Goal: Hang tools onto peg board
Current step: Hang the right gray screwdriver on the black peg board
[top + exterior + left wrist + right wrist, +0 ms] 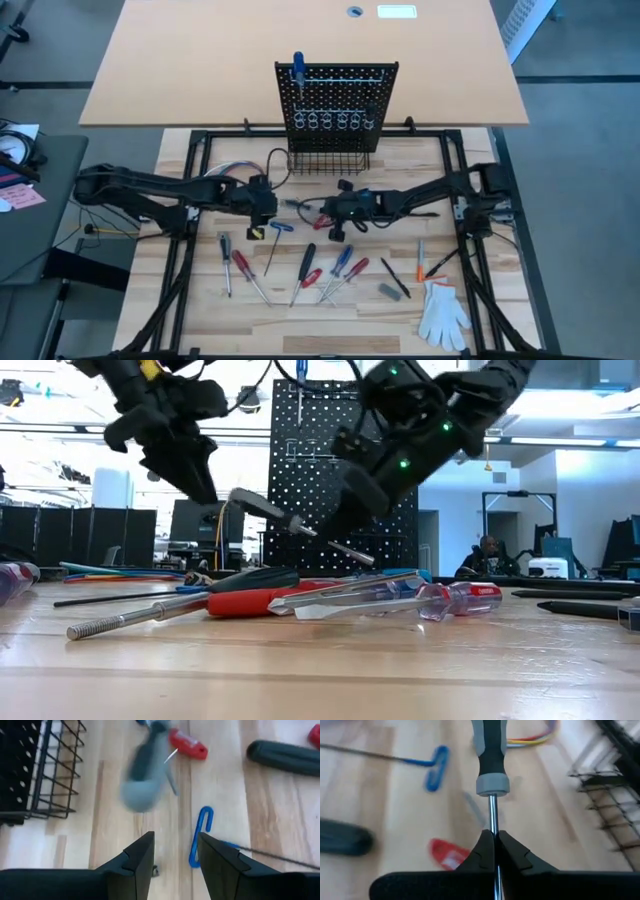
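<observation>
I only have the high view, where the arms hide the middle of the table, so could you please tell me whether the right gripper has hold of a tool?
Observer: Yes, the right gripper is shut on the metal shaft of a grey-and-black screwdriver.
Operator: Thank you. Is it off the table?
Observer: The low view shows it tilted in the air, clear of the table.
Operator: And the other arm?
Observer: The left gripper is open with nothing between its fingers; a blue hex key lies beyond them.
</observation>
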Action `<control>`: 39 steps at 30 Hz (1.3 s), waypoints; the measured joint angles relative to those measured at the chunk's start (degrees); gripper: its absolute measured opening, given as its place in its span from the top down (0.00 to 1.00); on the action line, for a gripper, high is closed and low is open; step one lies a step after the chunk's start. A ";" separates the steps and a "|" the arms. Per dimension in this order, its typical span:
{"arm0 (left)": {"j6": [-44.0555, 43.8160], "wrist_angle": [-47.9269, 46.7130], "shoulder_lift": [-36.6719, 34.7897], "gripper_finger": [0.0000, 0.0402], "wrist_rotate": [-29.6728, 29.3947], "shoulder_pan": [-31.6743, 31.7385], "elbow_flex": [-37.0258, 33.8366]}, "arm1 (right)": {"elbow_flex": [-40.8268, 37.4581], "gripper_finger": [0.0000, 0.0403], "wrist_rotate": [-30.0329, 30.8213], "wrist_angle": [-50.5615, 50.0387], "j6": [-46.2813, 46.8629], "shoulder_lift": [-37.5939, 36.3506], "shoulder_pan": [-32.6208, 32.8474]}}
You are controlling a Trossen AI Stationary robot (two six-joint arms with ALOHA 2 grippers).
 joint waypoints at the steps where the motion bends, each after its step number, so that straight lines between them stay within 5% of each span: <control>1: 0.04 2.16 -1.02 0.65 -0.02 0.00 -1.03 | -1.48 0.99 0.32 2.28 0.09 -1.03 -0.12; 5: 1.32 12.94 -5.89 0.66 0.07 0.07 -6.82 | -8.29 0.99 0.22 14.40 0.48 -6.55 -0.39; 12: 4.37 56.59 -8.59 0.66 5.97 0.05 -22.60 | -18.55 0.99 -3.01 41.21 0.29 -10.66 0.08; 17: 6.62 76.43 -6.19 0.66 5.92 0.17 -24.33 | -18.44 0.99 -3.84 45.78 -1.31 -9.11 1.63; 23: 12.44 78.18 -2.26 0.60 8.64 0.17 -19.17 | -16.57 0.99 -3.82 46.58 -2.52 -8.62 2.61; 32: 10.05 78.06 5.87 0.41 7.68 0.20 -10.68 | -16.56 0.98 -3.80 46.14 -2.77 -8.65 2.60; 39: 9.45 77.95 10.09 0.40 3.32 0.20 -6.09 | -16.56 0.98 -3.80 45.33 -2.77 -8.65 2.63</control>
